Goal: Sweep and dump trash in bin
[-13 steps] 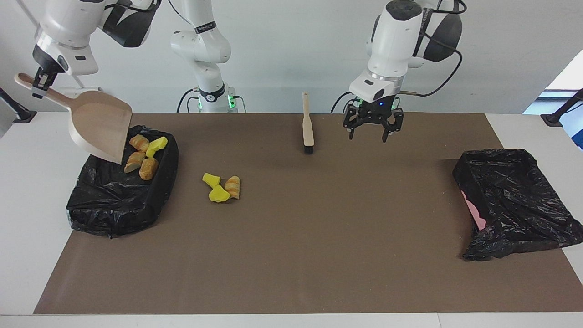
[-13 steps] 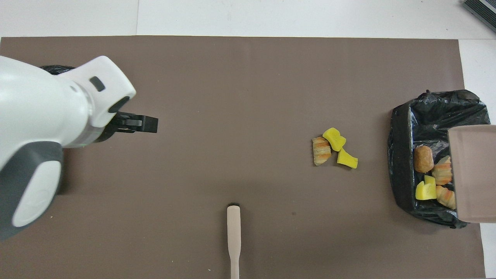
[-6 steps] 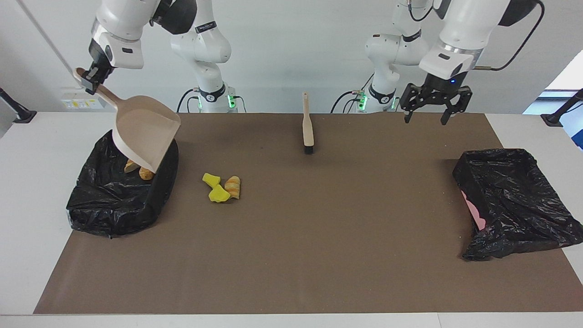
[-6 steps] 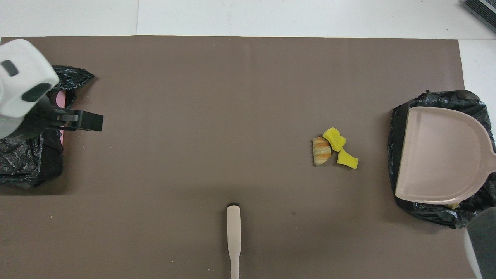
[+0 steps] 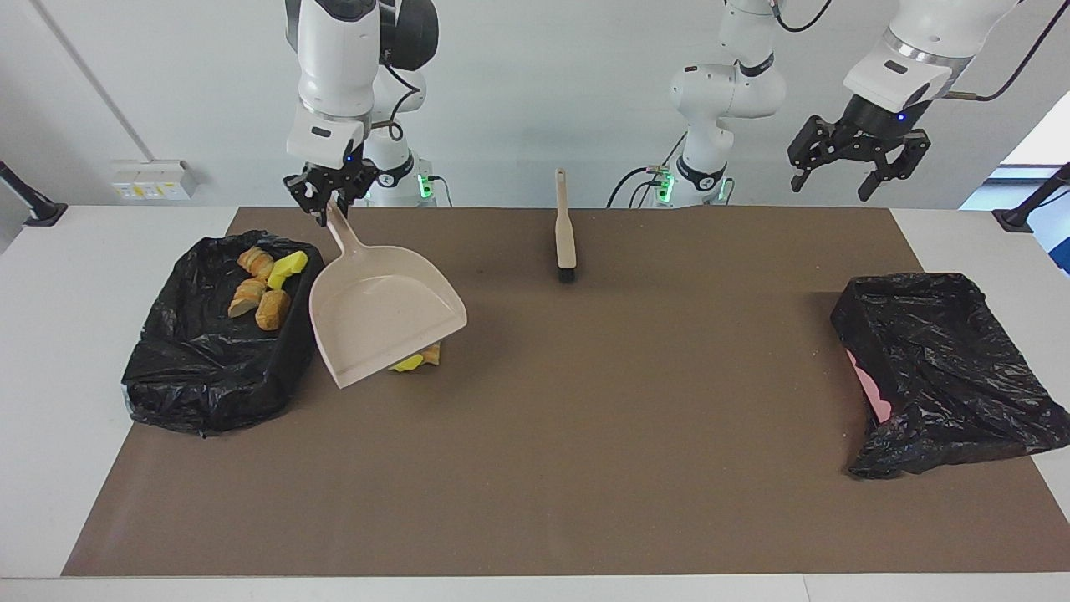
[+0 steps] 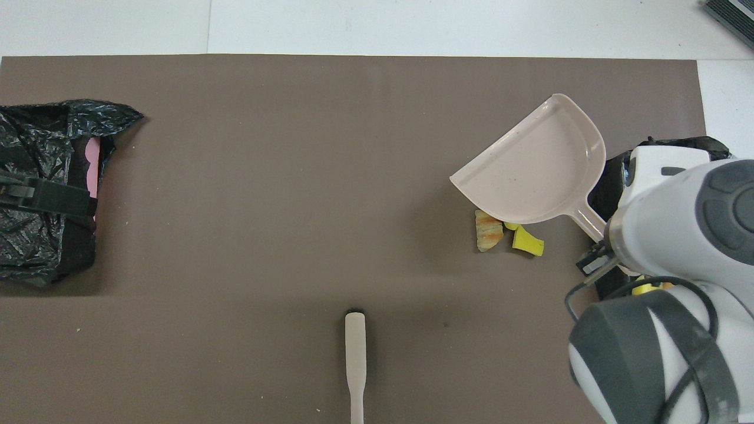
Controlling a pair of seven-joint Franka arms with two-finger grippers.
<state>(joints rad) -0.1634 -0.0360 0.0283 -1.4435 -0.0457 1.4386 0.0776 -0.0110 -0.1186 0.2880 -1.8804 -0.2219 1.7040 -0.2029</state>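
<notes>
- A beige dustpan [image 6: 533, 168] hangs tilted over the brown mat [image 6: 294, 176] toward the right arm's end, its handle running to the right gripper [image 6: 596, 260], clamped on it.
- Sponge chunks [image 6: 506, 234] lie on the mat, partly under the pan.
- A black-lined bin [image 6: 607, 188] sits by that end's edge, mostly hidden by the arm.
- A brush [image 6: 355, 365] lies at the mat's near edge.
- Another black-bagged bin [image 6: 44, 188] sits at the left arm's end; the left gripper [image 6: 41, 197] is over it.

White arms [image 5: 334, 50], black cables
</notes>
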